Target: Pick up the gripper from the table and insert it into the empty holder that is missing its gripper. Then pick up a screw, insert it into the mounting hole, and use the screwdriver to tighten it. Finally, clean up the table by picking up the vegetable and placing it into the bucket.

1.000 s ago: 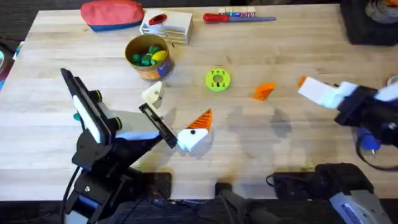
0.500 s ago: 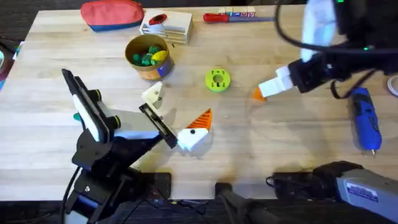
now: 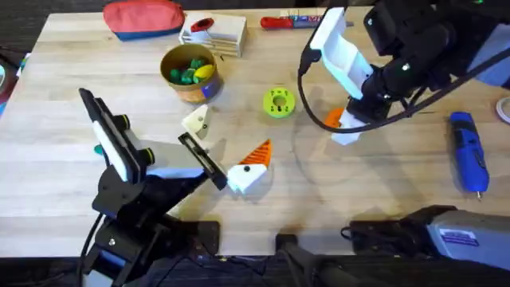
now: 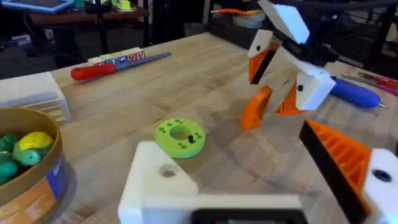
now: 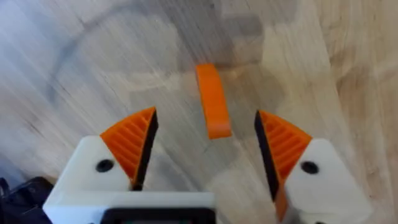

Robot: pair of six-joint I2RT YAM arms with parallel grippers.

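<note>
The loose orange gripper [image 5: 212,101] lies on the wood between my right gripper's [image 5: 205,146] open orange pads [image 5: 134,142]. Seen from overhead, the right gripper [image 3: 339,126] stands over the gripper [image 3: 334,117], right of centre. My left gripper [image 3: 227,143] rests open, one side being the plain white holder [image 3: 197,121], the other an orange-tipped mount [image 3: 251,163]. The holder [image 4: 158,183] is bare. The blue screwdriver [image 3: 468,153] lies at the right. The bucket [image 3: 190,72] holds green and yellow toys. A teal-green piece [image 3: 97,149], perhaps the vegetable, peeks from behind the left arm. The screw is in the lime-green disc.
A lime-green disc [image 3: 279,103] sits just left of the right gripper. Along the back edge are a red pouch [image 3: 143,17], a white box [image 3: 213,32] and a red-handled file [image 3: 307,21]. Bare wood lies in front of the right gripper.
My right arm swung in from the right edge, left the blue screwdriver lying on the table, and came down with open fingers around the loose orange gripper. The left arm stayed still.
</note>
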